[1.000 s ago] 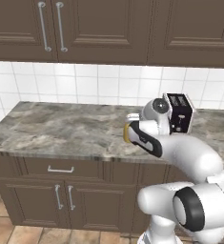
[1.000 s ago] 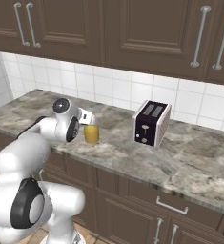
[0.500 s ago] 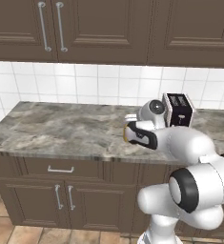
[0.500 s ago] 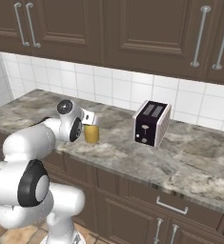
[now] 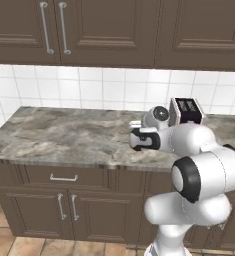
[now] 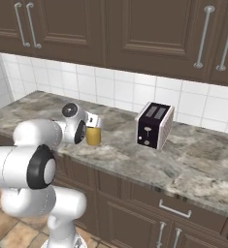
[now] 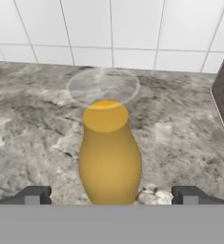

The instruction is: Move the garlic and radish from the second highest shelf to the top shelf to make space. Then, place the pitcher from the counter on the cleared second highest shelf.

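The pitcher (image 7: 110, 157), an orange-yellow jug with a clear whitish rim, stands upright on the grey-brown marbled counter (image 7: 32, 124). In the hand view my gripper (image 7: 111, 195) is open, with one dark fingertip on each side of the jug's base and a gap on both sides. From the right base view the pitcher (image 6: 93, 136) sits just beyond my gripper (image 6: 91, 127), which points at it slanting down toward the counter (image 6: 193, 164). In the left base view my wrist covers the jug. The garlic, the radish and both shelves are out of view.
A black-and-silver toaster (image 6: 154, 125) stands on the counter to the right of the pitcher, near the tiled wall; it also appears as the toaster (image 5: 187, 111) behind my arm. Dark wall cabinets hang above. The counter (image 5: 64, 140) stretches away to the left.
My arm's elbow has swung higher while the hand stayed at the pitcher. The pitcher has not moved.
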Controlling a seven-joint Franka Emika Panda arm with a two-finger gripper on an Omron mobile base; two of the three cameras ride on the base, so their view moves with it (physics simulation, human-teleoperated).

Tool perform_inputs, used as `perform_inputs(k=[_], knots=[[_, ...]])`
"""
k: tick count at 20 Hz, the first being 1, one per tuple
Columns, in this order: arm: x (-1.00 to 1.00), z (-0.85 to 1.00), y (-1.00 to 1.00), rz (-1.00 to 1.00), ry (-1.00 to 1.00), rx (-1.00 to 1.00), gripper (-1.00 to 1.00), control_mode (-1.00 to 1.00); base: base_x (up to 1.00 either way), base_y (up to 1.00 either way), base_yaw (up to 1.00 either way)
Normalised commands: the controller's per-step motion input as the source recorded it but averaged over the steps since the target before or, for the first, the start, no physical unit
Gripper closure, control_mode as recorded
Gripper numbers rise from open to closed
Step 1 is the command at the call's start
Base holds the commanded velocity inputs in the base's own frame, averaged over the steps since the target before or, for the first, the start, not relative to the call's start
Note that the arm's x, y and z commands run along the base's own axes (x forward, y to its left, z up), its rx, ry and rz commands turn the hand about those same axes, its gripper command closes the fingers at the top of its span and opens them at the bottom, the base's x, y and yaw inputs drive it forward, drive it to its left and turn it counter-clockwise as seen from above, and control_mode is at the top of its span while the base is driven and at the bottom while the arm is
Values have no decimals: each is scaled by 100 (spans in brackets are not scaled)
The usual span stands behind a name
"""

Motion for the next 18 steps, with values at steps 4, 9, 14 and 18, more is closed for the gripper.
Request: perform_inputs(k=[4,9,14,18], knots=[[22,-13,0,0,0,0,-100,-100,0,0,0],[21,-12,0,0,0,0,-100,-100,0,0,0],[22,-12,0,0,0,0,-100,-100,0,0,0],[21,-11,0,0,0,0,-100,-100,0,0,0]])
